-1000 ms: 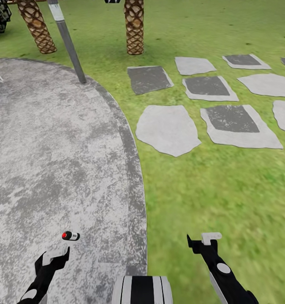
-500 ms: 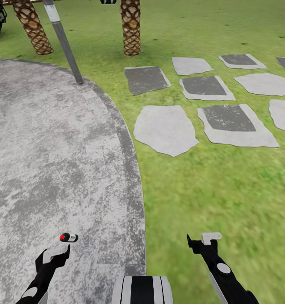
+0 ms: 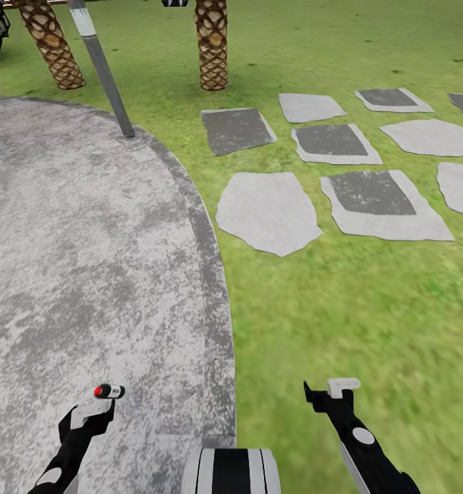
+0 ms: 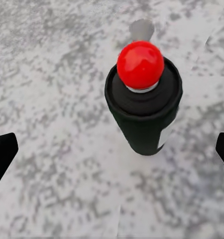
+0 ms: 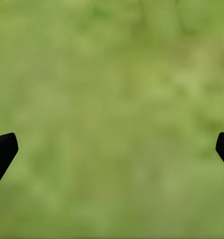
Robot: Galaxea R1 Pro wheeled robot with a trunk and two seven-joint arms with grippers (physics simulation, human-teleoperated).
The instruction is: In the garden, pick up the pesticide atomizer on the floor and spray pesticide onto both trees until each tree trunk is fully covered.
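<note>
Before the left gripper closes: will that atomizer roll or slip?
Probably not apt to roll: the pesticide atomizer looks round-bodied but seems to stand upright on the flat floor. Its smooth dark shell may slip between the fingertips. It looks small next to the left gripper, so likely light.

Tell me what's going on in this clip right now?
A two-armed robot stands at the edge of the stone paving in a garden. The atomizer stands upright on the paving, just ahead of the left gripper, whose jaws are open with the bottle between them in the left wrist view but not yet gripped. The right gripper hangs open over the grass.
</note>
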